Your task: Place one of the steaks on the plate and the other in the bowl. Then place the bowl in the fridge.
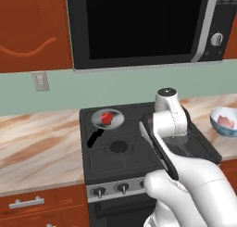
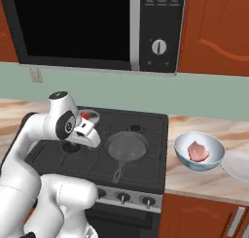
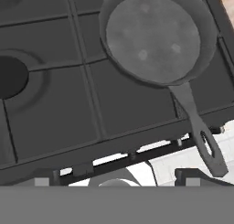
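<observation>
The bright red steak (image 1: 107,117) lies in a small grey pan (image 1: 107,119) at the stove's back left; it peeks out behind my arm as a red steak (image 2: 85,116). The paler pink steak (image 2: 197,151) rests inside the white and blue bowl (image 2: 210,159) on the counter right of the stove, also seen as a bowl (image 1: 217,122). The white plate (image 2: 239,166) lies just right of the bowl, cut by the picture's edge. My gripper (image 3: 119,179) is open and holds nothing, hovering over the stove's front beside an empty pan. The fridge is out of view.
An empty grey frying pan (image 3: 153,38) with a long handle (image 3: 201,136) sits on the front right burner, seen too as a pan (image 2: 127,147). The black stove (image 1: 99,161) has knobs along its front. A microwave (image 2: 87,25) hangs above. Marble-patterned counters flank the stove.
</observation>
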